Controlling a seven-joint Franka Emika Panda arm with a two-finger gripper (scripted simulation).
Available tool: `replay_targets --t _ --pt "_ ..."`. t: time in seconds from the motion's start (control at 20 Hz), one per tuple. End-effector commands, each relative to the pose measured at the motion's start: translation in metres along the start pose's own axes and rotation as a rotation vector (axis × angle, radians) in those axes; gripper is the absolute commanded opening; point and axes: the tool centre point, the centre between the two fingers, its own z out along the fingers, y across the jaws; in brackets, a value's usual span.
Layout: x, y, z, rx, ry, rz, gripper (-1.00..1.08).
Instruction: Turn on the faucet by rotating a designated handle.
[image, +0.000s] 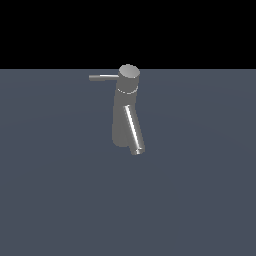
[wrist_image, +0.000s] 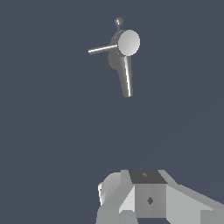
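The grey metallic faucet (image: 121, 117) stands upright on the dark floor, with a round flat cap (image: 129, 71) and a slanted spout (image: 134, 132). The handle (image: 102, 77), a thin straight rod, sticks out of the cap toward the exterior view's left. In the wrist view the faucet (wrist_image: 118, 59) shows from above, with its cap (wrist_image: 128, 42), handle (wrist_image: 103, 49) and spout (wrist_image: 127, 76). My gripper (wrist_image: 148, 194) shows only as grey and white blocks at the picture's edge, well apart from the faucet and touching nothing. Its fingers are not clearly shown. The arm is out of the exterior view.
The faucet stands on a flat dark blue-grey floor (image: 200, 200) that ends at a black background. A small grey ball-tipped knob (wrist_image: 118, 20) shows just beyond the cap in the wrist view.
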Motion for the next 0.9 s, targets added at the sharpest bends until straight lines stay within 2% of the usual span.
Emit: replay_targets --t 0.0,0.4,0.85 --pt "0.0 0.0 0.0 0.0 0.0 0.0 -1.0" --pt "0.004 -0.005 0.009 0.015 0.012 0.044 -1.0" --pt "0.02 -0.022 0.038 0.068 0.055 0.195 -1.0"
